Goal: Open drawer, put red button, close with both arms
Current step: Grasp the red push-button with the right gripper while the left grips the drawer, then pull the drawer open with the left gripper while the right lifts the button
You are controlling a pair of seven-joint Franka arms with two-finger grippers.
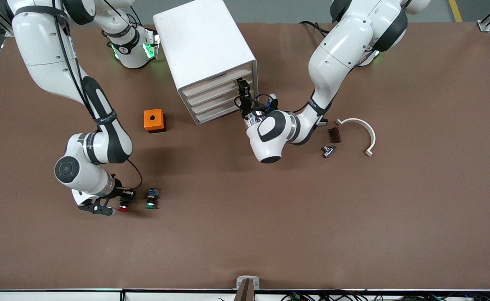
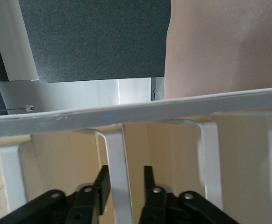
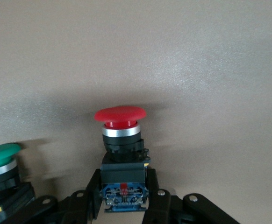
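At cabinet (image 1: 211, 58): left pincer (image 2: 125, 179) straddles drawer handle (image 2: 117, 168) | right pincer (image 3: 124, 196) clamps red button (image 3: 121, 122)

Bench (image 1: 270, 234) plain brown. Cabinet (image 1: 203, 46) white, drawer (image 1: 217, 93) fronts white. Red button (image 3: 120, 116) had red cap, silver ring, black-and-blue body. Neighbouring switch (image 1: 152, 198) green-capped. Small box (image 1: 153, 120) orange with dark round hole. Arms white, black joint bands.

A robotics lab. Two white arms (image 1: 61, 62) stand at a brown table (image 1: 270, 234). Aluminium frame posts (image 1: 489, 19) flank its corners, and cables (image 1: 311, 297) trail along its edge.
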